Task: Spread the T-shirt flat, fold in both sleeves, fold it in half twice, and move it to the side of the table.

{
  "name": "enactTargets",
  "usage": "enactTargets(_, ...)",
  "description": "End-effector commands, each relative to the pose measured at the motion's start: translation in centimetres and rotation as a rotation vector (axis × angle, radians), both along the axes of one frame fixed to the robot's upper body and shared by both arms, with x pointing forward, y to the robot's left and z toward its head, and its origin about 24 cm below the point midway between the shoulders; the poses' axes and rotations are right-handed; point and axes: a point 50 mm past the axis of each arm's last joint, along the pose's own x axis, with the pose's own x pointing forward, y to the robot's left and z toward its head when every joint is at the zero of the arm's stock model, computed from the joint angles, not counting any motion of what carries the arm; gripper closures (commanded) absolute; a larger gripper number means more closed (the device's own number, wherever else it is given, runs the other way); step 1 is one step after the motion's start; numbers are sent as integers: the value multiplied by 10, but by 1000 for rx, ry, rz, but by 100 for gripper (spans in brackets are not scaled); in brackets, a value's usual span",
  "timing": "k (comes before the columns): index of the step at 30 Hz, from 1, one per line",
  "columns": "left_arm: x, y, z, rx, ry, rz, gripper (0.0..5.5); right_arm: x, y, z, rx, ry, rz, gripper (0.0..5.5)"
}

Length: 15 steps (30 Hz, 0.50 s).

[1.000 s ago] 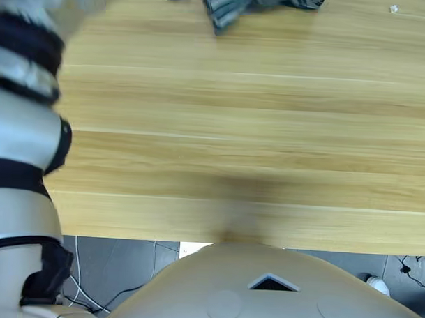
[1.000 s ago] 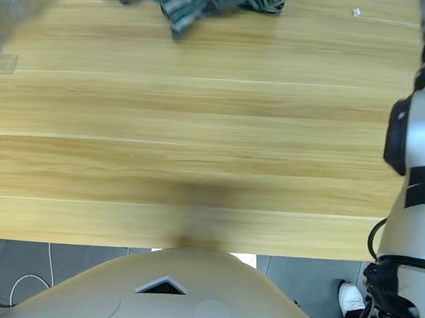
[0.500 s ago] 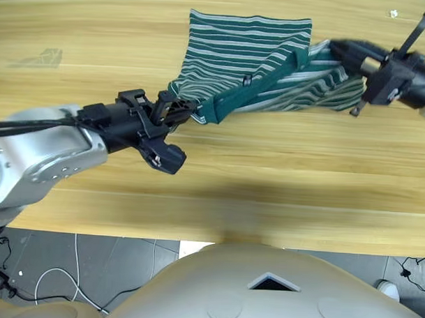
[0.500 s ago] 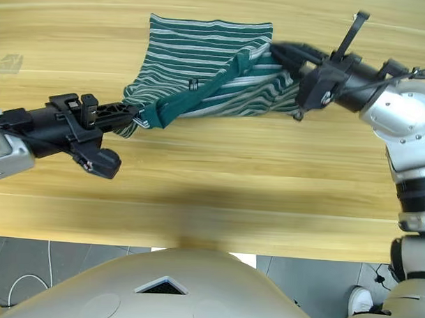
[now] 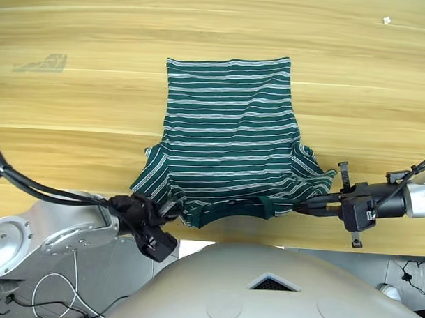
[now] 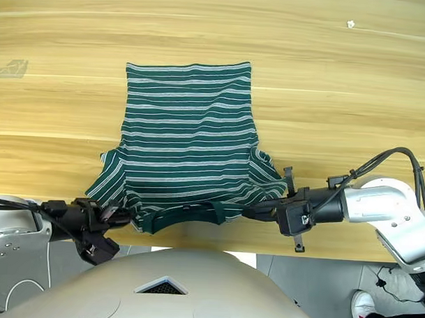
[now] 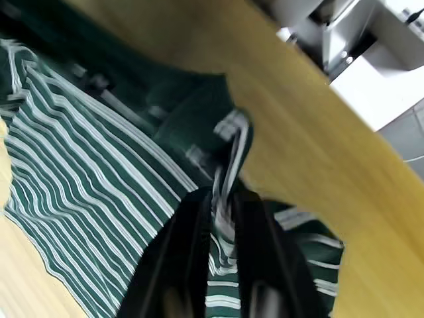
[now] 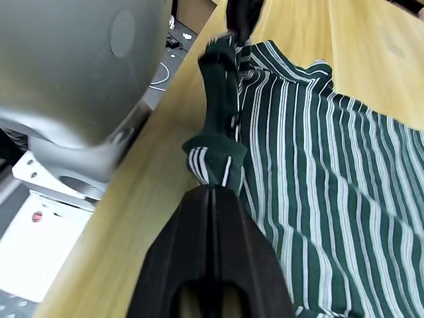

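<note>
One T-shirt [image 5: 231,132], one table [image 5: 98,29].

Green white-striped T-shirt [image 5: 229,135] lies spread flat, collar at near edge.

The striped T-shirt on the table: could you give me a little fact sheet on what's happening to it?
garment: dark green T-shirt with white stripes
position: lying mostly flat on light wooden table, collar at the near edge
sleeves: both out and bunched, not yet folded
left jaws: shut on the shoulder by the robot's left sleeve
right jaws: shut on the shoulder by the robot's right sleeve
</note>
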Motion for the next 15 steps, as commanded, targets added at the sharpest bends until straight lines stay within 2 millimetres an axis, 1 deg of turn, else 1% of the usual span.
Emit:
enactTargets(1, -8, -4, 8, -27, 88, -4, 419, -12, 1, 5, -27, 133, 24, 514)
enactTargets(4, -15, -5, 9, -64, 184, 39, 370, -15, -2, 7, -60, 188, 26, 460)
enactTargets(8, -28, 1, 3, -85, 387, 123, 310, -27, -5, 3, -101, 301, 42, 394)
enactTargets(10, -26, 4, 5, -122, 422, 170, 272, -22, -8, -1, -122, 247, 24, 352)
enactTargets(11, -19, 5, 6, -157, 405, 205, 256, -14, -10, -4, -139, 164, -5, 335)
enactTargets(12, -10, 6, 6, -197, 349, 240, 241, -4, -11, -7, -136, 77, -42, 330)
enactTargets(15, 52, 18, -2, -353, -56, 447, 188, 47, 4, -6, 47, -295, -261, 330)
